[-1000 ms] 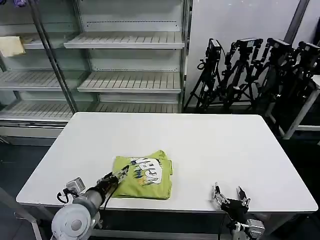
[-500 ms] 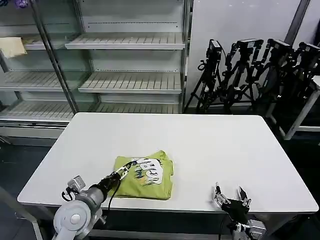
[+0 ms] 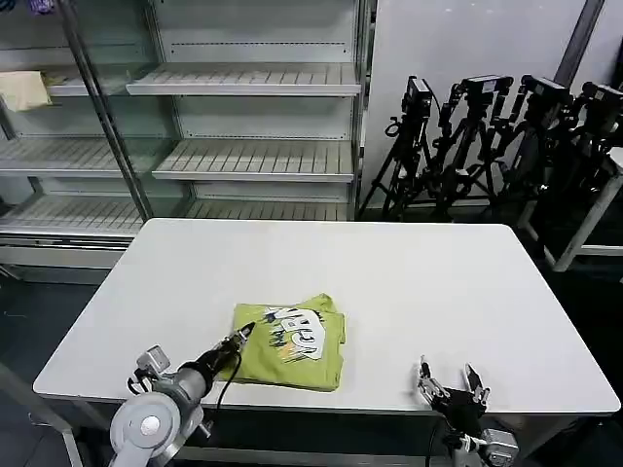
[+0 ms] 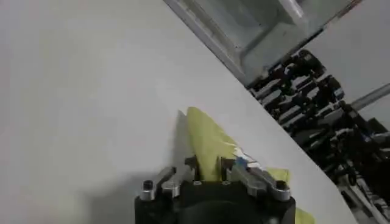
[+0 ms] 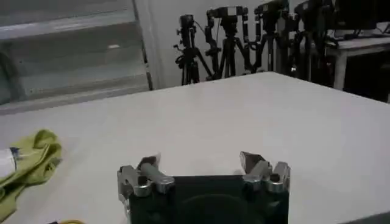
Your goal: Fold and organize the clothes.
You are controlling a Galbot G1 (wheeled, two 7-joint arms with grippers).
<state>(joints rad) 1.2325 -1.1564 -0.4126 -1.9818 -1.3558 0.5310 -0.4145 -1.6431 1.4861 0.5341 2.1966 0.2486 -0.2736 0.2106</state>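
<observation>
The clothes (image 3: pixel 297 345) are one lime yellow-green shirt folded into a compact bundle, with a white and blue print on top. It lies near the front of the white table (image 3: pixel 409 272), left of centre. My left gripper (image 3: pixel 243 336) is at the bundle's left edge, shut on a fold of the yellow fabric (image 4: pixel 207 137); in the left wrist view the cloth runs between its fingers (image 4: pixel 207 165). At the table's front right my right gripper (image 3: pixel 450 381) stands open with nothing in it (image 5: pixel 204 161). The shirt's edge (image 5: pixel 30 158) lies off to its side.
A refrigerated shelf unit (image 3: pixel 253 156) stands behind the table, with a pale cream cloth (image 3: pixel 21 89) on a shelf at far left. Black tripods (image 3: pixel 487 136) stand at the back right. Bare tabletop surrounds the bundle.
The left gripper has moved a little to the right, and the folded shirt has shifted right with it. The right gripper has stayed put.
</observation>
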